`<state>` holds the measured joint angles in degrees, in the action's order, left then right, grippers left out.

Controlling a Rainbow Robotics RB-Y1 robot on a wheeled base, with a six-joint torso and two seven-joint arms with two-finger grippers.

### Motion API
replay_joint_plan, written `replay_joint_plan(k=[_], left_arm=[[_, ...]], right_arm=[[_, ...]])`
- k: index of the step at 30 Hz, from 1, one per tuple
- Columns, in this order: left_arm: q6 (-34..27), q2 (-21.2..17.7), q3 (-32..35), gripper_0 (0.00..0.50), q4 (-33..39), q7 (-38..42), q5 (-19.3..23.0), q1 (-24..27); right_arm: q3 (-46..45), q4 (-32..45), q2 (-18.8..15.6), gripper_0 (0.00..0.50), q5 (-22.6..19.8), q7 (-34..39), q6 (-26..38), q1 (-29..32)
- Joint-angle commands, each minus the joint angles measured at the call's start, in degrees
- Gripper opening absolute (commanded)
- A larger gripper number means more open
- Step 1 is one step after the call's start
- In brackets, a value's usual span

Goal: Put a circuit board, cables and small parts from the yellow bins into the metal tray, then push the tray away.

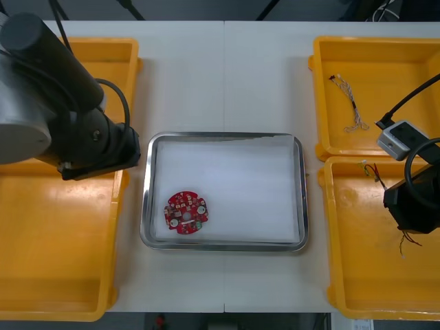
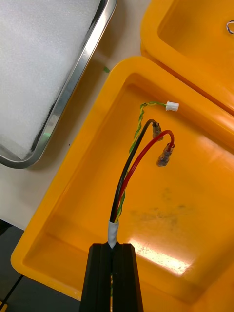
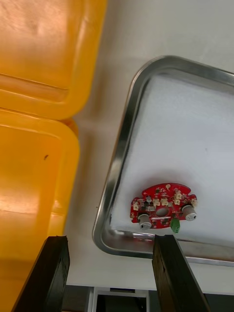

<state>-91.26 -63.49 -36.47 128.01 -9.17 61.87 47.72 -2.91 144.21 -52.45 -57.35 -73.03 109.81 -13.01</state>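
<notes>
Board (image 1: 185, 212) in tray (image 1: 223, 136) (right gripper's (image 2: 113, 246) cable (image 2: 127, 170) over bin (image 2: 195, 204))

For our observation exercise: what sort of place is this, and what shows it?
Likely an electronics kitting workbench: yellow bins flank a metal tray holding a red circuit board; the right tool grips a cable bundle over a bin; the left tool hangs open beside the tray.

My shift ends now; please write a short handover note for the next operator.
Right gripper: shut on the black, red and yellow cable, over the near right bin.
Left gripper: open, holding nothing, between the left bins and the metal tray.
Done: circuit board lies in the tray.
Left: held cable, blue and white cable in the far right bin, small parts, then push the tray.
</notes>
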Motion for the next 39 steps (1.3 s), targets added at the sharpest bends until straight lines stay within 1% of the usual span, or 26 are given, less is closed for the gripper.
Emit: replay_joint_plan(k=[1, 3, 5, 7, 10, 14, 16, 21, 24, 25, 26, 28, 31, 34, 35, 39], left_arm=[[0.6, -5.7, 4.3, 0.500, -2.1, -7.2, 3.3, 2.4], [0.6, -7.4, 5.6, 0.500, -4.3, -10.0, 4.5, 2.3], [0.6, -8.4, 6.3, 0.500, -6.3, -12.2, 5.2, 2.3], [0.6, -9.0, 6.9, 0.500, -8.3, -13.9, 5.5, 2.3], [0.6, -10.5, 8.3, 0.500, -13.3, -19.3, 6.9, 2.3], [0.6, -11.5, 9.6, 0.500, -17.2, -24.4, 7.7, 2.3], [0.6, -12.2, 10.1, 0.500, -19.9, -27.6, 8.6, 2.3], [0.7, -13.0, 10.6, 0.500, -23.9, -32.3, 8.7, 2.3], [0.7, -13.1, 11.4, 0.500, -27.8, -35.7, 8.7, 2.3], [0.7, -13.1, 11.5, 0.500, -28.2, -36.0, 8.7, 2.3], [0.8, -13.1, 11.9, 0.500, -29.7, -37.4, 8.7, 2.3], [1.3, -12.7, 12.8, 0.500, -32.8, -39.4, 8.7, 2.4], [1.9, -11.2, 13.2, 0.500, -36.8, -39.3, 8.4, 3.3], [1.8, -8.6, 13.2, 0.500, -43.1, -39.0, 8.2, 6.0], [1.8, -7.3, 13.2, 0.500, -46.6, -39.0, 7.9, 7.5], [1.9, -4.3, 13.2, 0.500, -53.3, -38.7, 6.3, 10.6]], right_arm=[[0.6, 2.1, -3.9, 0.000, 0.6, -0.7, 0.2, -1.5], [1.9, 2.7, -3.9, 0.000, 0.6, -1.2, 0.2, -2.1], [3.6, 3.3, -3.9, 0.000, 1.0, -1.2, 0.2, -3.2], [5.6, 4.0, -3.9, 0.000, 2.0, -1.2, 0.2, -4.2], [11.9, 5.3, -3.6, 0.000, 4.5, -1.2, 0.2, -7.6], [16.7, 5.4, -2.9, 0.000, 5.7, -1.3, 0.2, -10.4], [19.9, 5.3, -2.1, 0.000, 6.1, -1.7, 0.2, -12.6], [25.2, 4.4, -0.2, 0.000, 6.2, -2.8, 0.0, -16.9], [30.2, 2.9, 1.7, 0.000, 6.8, -4.1, -1.3, -20.7], [30.7, 2.7, 1.7, 0.000, 6.9, -4.2, -1.4, -21.0], [32.5, 1.7, 2.6, 0.000, 7.3, -6.2, -2.1, -22.7], [35.2, -0.8, 4.4, 0.000, 7.7, -10.4, -3.3, -25.1], [37.7, -4.0, 6.4, 0.000, 7.8, -14.7, -4.8, -27.6], [40.5, -7.7, 8.1, 0.000, 7.8, -19.8, -7.0, -30.1], [42.1, -9.4, 8.7, 0.000, 7.8, -22.2, -8.3, -31.2], [46.7, -12.7, 9.4, 0.000, 8.1, -27.5, -11.7, -33.7]])
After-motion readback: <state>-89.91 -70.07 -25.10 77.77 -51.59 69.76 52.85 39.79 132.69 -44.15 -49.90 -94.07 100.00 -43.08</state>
